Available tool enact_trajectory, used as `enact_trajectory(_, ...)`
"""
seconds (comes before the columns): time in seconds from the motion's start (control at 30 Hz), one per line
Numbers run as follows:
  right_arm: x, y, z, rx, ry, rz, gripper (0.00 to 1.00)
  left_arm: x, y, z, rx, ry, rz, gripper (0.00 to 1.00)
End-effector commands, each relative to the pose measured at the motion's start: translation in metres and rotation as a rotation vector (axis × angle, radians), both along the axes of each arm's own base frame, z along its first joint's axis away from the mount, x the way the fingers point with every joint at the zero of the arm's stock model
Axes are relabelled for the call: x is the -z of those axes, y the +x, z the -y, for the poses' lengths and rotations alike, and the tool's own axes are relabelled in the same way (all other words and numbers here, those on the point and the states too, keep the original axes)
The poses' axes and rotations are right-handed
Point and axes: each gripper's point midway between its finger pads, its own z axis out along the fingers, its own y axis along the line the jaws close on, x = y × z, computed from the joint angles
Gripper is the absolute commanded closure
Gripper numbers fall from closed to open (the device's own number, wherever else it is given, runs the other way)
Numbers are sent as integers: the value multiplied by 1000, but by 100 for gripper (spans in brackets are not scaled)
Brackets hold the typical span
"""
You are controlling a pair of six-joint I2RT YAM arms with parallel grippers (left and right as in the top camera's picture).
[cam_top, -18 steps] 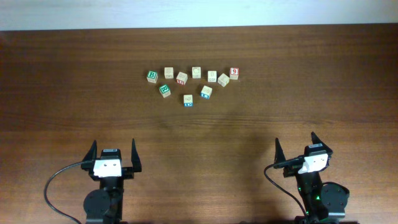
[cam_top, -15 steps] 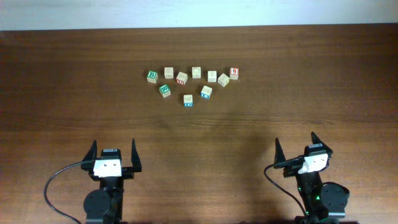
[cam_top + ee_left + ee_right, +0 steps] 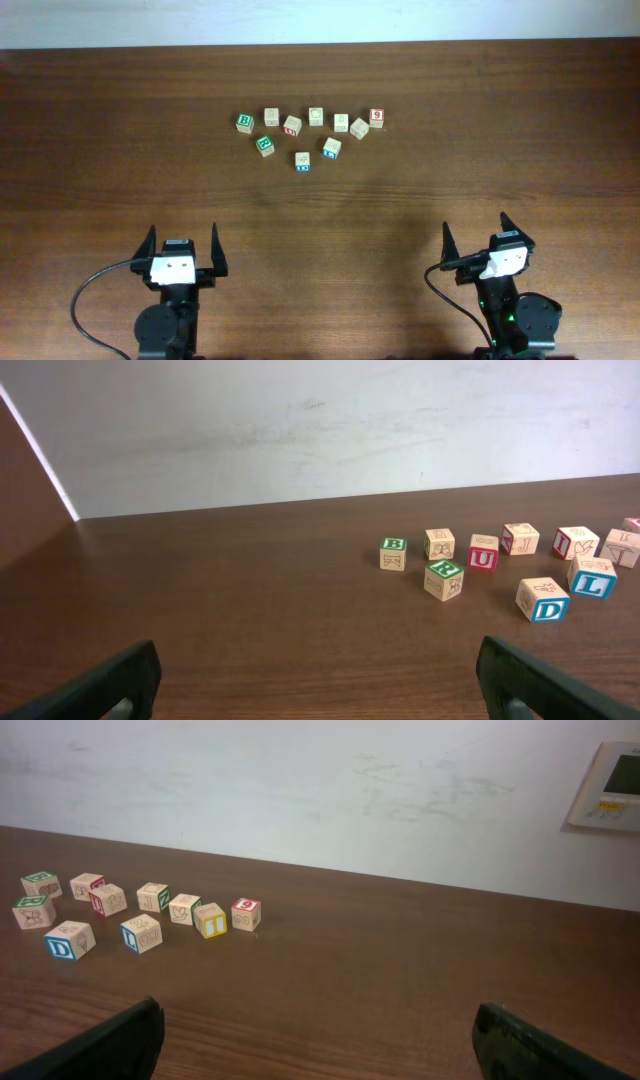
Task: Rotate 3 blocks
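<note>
My left gripper point(image 3: 182, 233) hangs spread wide, empty. Well ahead sit the R block point(image 3: 443, 579), D block point(image 3: 543, 600) and L block point(image 3: 592, 577) (letters legible from my left wrist camera, blurred overhead). My right gripper point(image 3: 475, 225) likewise gapes, empty.

No visible change from the earlier overhead views.
The small pale wooden alphabet cubes point(image 3: 302, 160) show no shift in place or turn on the dark brown wooden table point(image 3: 500, 120). Neither the left gripper point(image 3: 182, 228) nor the right gripper point(image 3: 474, 220) has moved; their jaws are spread just as wide as before.
</note>
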Motion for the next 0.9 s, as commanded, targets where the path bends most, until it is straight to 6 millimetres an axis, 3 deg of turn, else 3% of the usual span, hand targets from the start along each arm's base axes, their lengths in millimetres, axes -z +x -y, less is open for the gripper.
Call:
enact_trajectory(0.0, 4, 0, 3, 13, -8, -6, 2, 1, 0, 4, 23, 18, 2, 1)
enact_trajectory(0.67, 4, 0, 3, 13, -8, -5, 2, -1, 0, 3, 18, 18, 10, 1)
enact_trajectory(0.87, 4, 0, 4, 18, -8, -6, 2, -3, 0, -6, -33, 22, 16, 1)
